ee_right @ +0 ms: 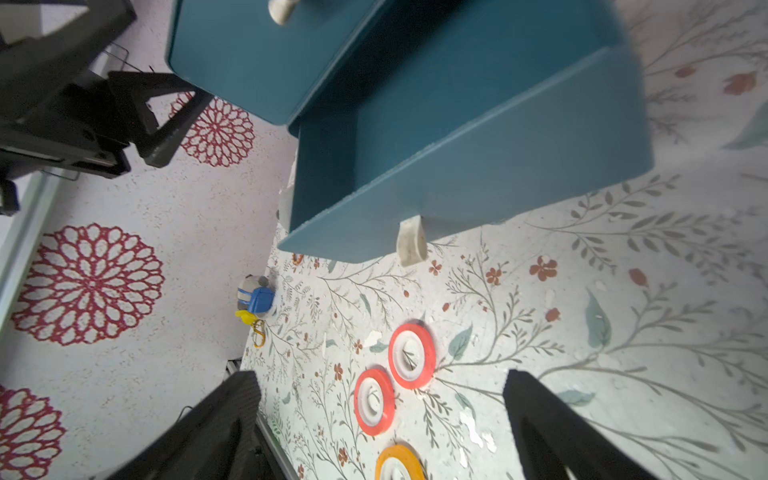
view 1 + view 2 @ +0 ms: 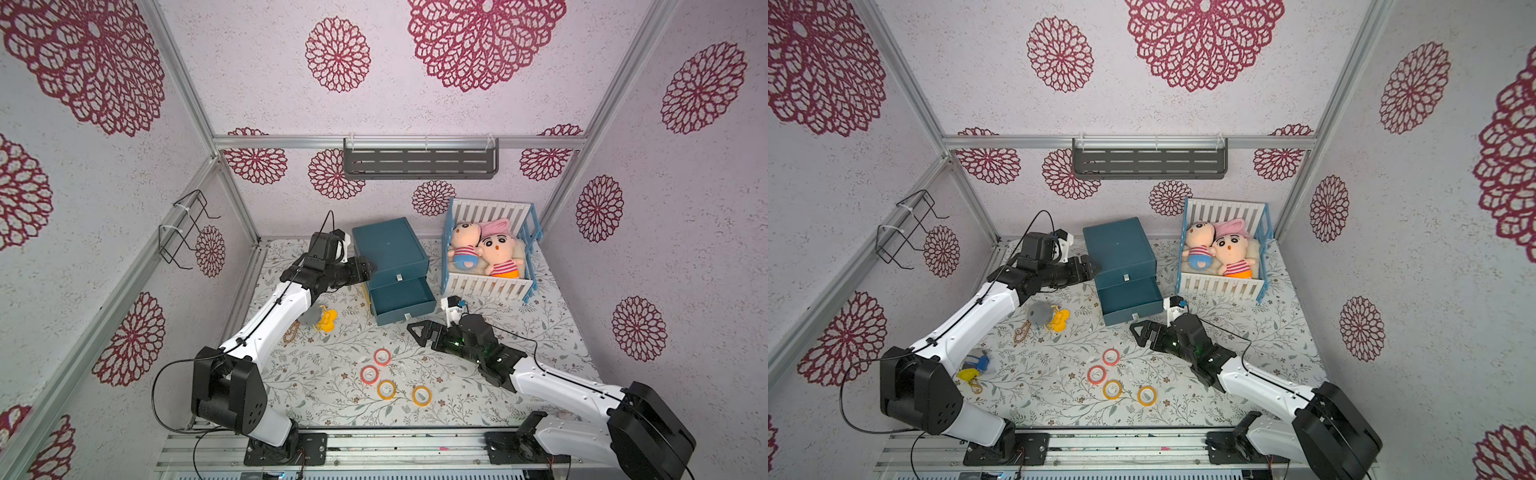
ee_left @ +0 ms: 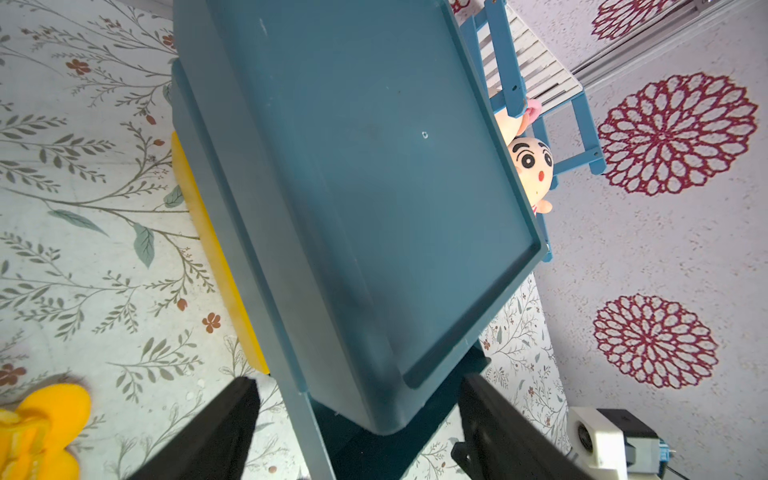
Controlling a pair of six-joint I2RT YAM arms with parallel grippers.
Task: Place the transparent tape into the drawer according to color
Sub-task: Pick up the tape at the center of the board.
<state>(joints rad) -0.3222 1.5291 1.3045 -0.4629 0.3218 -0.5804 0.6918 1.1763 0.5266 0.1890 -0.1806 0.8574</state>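
**Left to right.** The left gripper point(image 2: 368, 267) is hanging at the far left of the floral table point(image 2: 457, 399), just beside the left wall of the teal cabinet point(image 2: 388, 245) and near its top edge. In the left wrist view its two black fingers point(image 3: 232, 415) are standing wide apart with a corner of the cabinet between them, and neither is seen pressing on it.

Nearer, beside that arm, a yellow plush toy point(image 2: 326, 321) is lying on the table with a beaded chain point(image 2: 291, 332) to its left. A flat yellow piece point(image 3: 216, 257) is showing along the foot of the cabinet's left side.

The upper drawer point(image 2: 398, 277) is sitting shut. The lower drawer point(image 2: 401, 297) is standing pulled out toward the near side, its teal floor showing.

The tape is lying flat on the table, nearer than the drawer and well apart from it:
- the far red-orange tape ring point(image 1: 430, 361);
- the near red-orange tape ring point(image 1: 388, 411), just beside it;
- the left yellow tape ring point(image 2: 378, 390);
- the right yellow tape ring point(image 2: 414, 395).

The right gripper point(image 2: 417, 330) is hovering just right of the lower drawer's front, its fingers point(image 1: 548, 419) spread wide and holding nothing. At the far right a white-and-blue crib point(image 2: 486, 286) is holding two dolls point(image 2: 496, 251).
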